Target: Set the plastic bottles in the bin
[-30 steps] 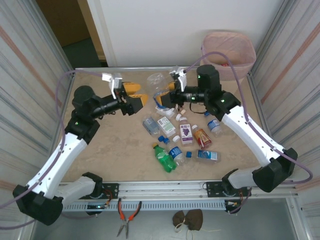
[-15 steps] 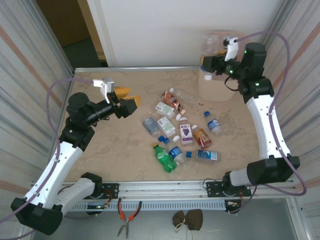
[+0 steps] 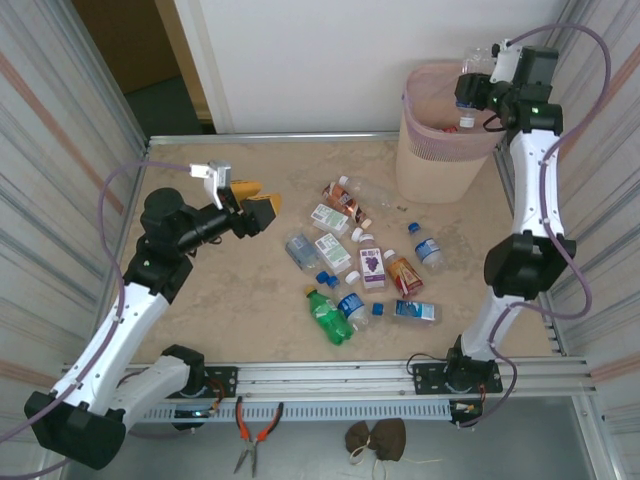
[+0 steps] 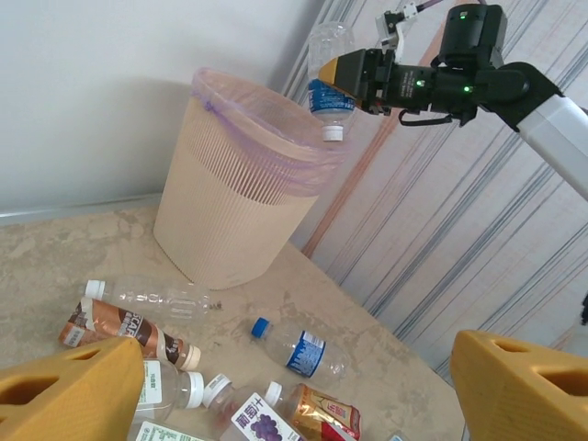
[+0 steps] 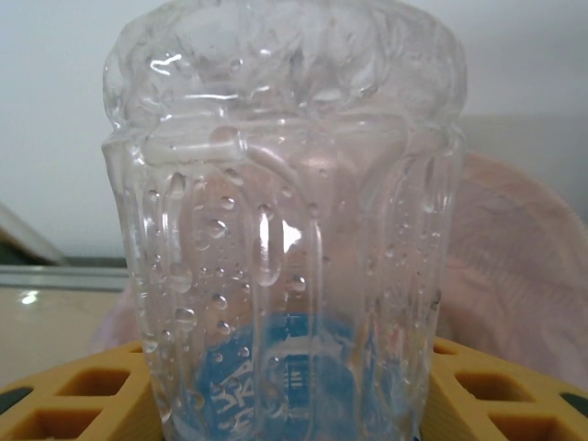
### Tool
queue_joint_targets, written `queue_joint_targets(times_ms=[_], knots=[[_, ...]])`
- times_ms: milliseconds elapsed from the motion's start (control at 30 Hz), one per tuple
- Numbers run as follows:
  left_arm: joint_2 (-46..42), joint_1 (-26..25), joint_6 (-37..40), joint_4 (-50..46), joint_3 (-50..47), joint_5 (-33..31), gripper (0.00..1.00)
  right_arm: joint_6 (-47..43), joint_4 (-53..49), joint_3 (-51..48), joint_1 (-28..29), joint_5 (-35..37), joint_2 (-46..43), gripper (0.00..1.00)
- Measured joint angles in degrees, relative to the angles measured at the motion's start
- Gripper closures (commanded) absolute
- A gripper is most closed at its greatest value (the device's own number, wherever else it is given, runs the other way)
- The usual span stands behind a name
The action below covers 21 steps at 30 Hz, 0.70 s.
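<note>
Bottle point(image 4: 326, 99) in hand: clear, blue label, white cap point(image 4: 333, 133) pointing down, clamped between the yellow fingers point(image 4: 338, 67) of right gripper point(image 4: 342, 75), high above bin point(image 4: 230, 202). Seems to hang just over the rim on the bin's right side; not certain from these angles whether fully inside the mouth.

Before release:
1. Shift toward the middle of the bin mouth, away from the folded edge of pink liner point(image 4: 266, 110).
2. Lower slightly to bring the cap below the rim rather than onto it.
3. Tilt no further; cap-down entry preferred for a tapering bin.
4. Open the jaws fully and in one motion, to guard against ribbed plastic clinging to one pad.
5. Lift straight up afterwards to avoid catching the liner.

Left gripper point(image 3: 255, 200): jaws wide apart, empty, above table point(image 3: 230, 290), left of the remaining bottles point(image 3: 355, 260). Line up on the nearest bottle of that pile, well clear of the right arm's likely return path.
</note>
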Motion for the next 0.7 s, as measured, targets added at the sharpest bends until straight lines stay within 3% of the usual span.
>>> queue_joint_targets(times_ms=[233, 600, 700], knots=[[0.0, 0.0, -0.3, -0.1, 0.0, -0.5, 0.14, -2.9, -10.2, 13.8, 0.0, 6.2, 11.2, 0.46], [2.4, 0.0, -0.3, -0.9, -0.1, -1.3, 0.14, -5.2, -19.5, 15.2, 0.6, 14.7, 16.1, 0.45], [3.7, 0.0, -0.3, -1.9, 0.0, -1.3, 0.15, -5.4, -19.8, 15.6, 0.9, 16.2, 16.2, 0.39]])
